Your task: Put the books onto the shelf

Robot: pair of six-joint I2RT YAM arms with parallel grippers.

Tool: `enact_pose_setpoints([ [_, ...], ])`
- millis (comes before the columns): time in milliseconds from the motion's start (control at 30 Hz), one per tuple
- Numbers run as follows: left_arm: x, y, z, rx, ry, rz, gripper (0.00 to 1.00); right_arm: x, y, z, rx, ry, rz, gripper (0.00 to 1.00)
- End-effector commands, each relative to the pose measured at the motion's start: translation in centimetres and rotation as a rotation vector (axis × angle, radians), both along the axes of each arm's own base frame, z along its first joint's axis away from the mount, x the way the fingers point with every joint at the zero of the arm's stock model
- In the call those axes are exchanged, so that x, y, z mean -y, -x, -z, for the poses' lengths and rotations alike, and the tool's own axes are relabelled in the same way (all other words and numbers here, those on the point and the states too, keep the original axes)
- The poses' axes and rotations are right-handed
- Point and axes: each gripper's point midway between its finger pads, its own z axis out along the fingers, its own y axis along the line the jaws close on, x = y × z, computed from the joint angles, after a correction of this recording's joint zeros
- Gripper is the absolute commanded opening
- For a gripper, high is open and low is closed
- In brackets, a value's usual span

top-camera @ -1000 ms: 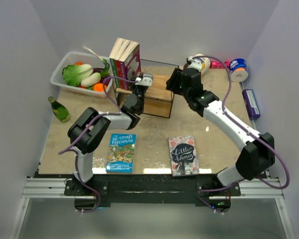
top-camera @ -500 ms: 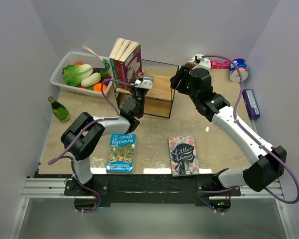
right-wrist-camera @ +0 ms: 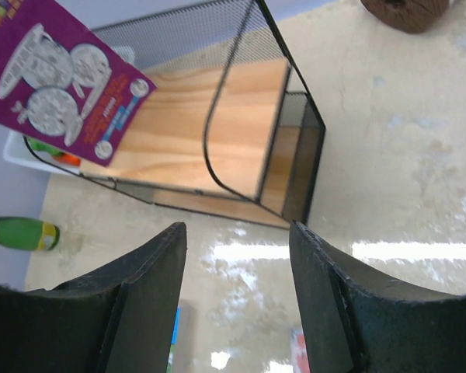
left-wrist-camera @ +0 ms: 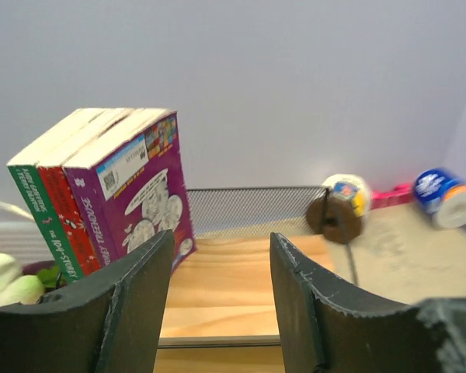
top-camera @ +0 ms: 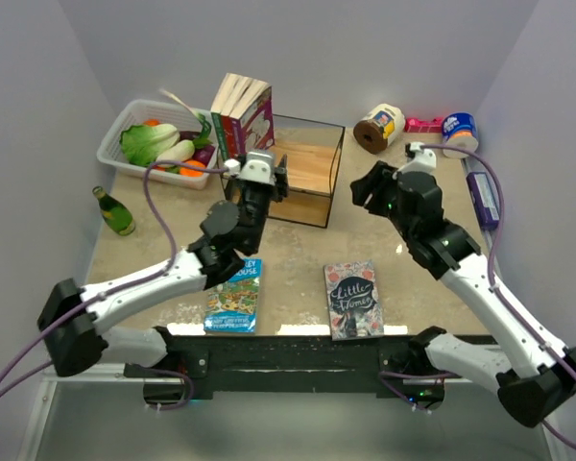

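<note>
Treehouse book flat on desk: thin, light, bendy; pinch edge. Left end effector, right end effector half-open, empty.

From above, the left arm covers the upper left corner of the Treehouse book, so we read only part of its title; the same arm's wrist hides the front left corner of the shelf. Left wrist view: the green book has its lower end behind the left finger, the pale vegetables are cut by the left edge and blurred, the blue-and-white roll is smeared. Right wrist view: we see the purple book run off the top left, the green bottle off the left, the brown roll off the top.
</note>
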Motion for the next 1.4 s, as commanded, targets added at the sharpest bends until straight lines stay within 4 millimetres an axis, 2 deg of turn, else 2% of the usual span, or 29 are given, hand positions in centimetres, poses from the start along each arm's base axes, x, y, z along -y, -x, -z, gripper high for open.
enact_pose_setpoints([
  [0,0.1,2.9,0.6,-0.259,0.120,0.162,0.58,1.8,2.6,3.8,-0.066,0.035,0.021,0.60],
  [33,0.5,3.5,2.0,-0.331,0.112,0.196,0.58,1.9,3.0,4.5,-0.083,0.040,0.021,0.60],
  [100,2.8,5.4,3.3,-0.421,0.085,0.354,0.58,2.5,4.2,7.3,-0.151,0.070,0.020,0.60],
  [133,3.5,6.4,5.6,-0.517,0.084,0.403,0.58,2.7,4.6,8.2,-0.171,0.072,0.022,0.61],
  [167,5.5,8.3,6.9,-0.588,0.077,0.538,0.57,2.9,5.1,9.2,-0.201,0.074,0.027,0.61],
  [200,6.5,9.5,8.6,-0.655,0.076,0.603,0.56,3.0,5.7,11.0,-0.241,0.080,0.018,0.61],
  [233,7.4,11.0,11.0,-0.748,0.122,0.655,0.56,3.1,6.2,11.5,-0.253,0.074,0.019,0.62],
  [300,9.5,15.0,14.2,-0.861,0.136,0.809,0.56,3.2,7.1,13.9,-0.317,0.067,0.022,0.63],
  [367,10.1,16.9,17.5,-0.923,0.227,0.842,0.56,3.4,7.9,15.4,-0.374,0.065,0.038,0.63],
  [433,10.4,18.9,20.7,-0.992,0.278,0.859,0.57,4.2,8.3,16.8,-0.415,0.091,0.077,0.68],
  [533,10.2,19.7,23.9,-1.058,0.321,0.813,0.58,5.0,8.7,18.3,-0.475,0.133,0.114,0.75],
  [633,9.6,19.4,25.7,-1.090,0.352,0.738,0.59,6.0,9.3,20.0,-0.544,0.198,0.149,0.78],
  [733,9.2,19.1,27.2,-1.138,0.344,0.670,0.61,6.2,10.4,22.9,-0.642,0.233,0.151,0.79],
  [800,9.1,19.3,28.3,-1.177,0.332,0.646,0.62,6.0,11.6,25.1,-0.716,0.222,0.149,0.79],
  [867,9.4,19.8,28.6,-1.202,0.332,0.674,0.64,5.2,12.0,26.1,-0.742,0.168,0.142,0.79],
  [900,9.3,20.3,29.4,-1.228,0.333,0.678,0.65,5.3,12.9,27.2,-0.770,0.162,0.137,0.79],
  [933,9.5,20.2,29.1,-1.217,0.349,0.691,0.67,4.8,12.7,27.5,-0.765,0.135,0.126,0.79],
  [1000,9.5,21.4,30.2,-1.278,0.339,0.723,0.69,4.3,13.9,28.9,-0.816,0.111,0.097,0.79],
  [1133,9.0,22.8,32.0,-1.361,0.354,0.720,0.74,3.1,13.8,29.3,-0.816,0.095,0.018,0.75],
  [1233,8.0,23.5,33.2,-1.400,0.368,0.702,0.78,1.7,14.2,30.1,-0.834,0.064,-0.065,0.66],
  [1300,7.4,23.9,33.6,-1.407,0.380,0.698,0.81,1.6,14.6,31.0,-0.845,0.067,-0.082,0.61],
  [1367,7.1,24.1,34.1,-1.416,0.377,0.695,0.84,0.3,15.0,31.3,-0.858,0.020,-0.141,0.58],
])
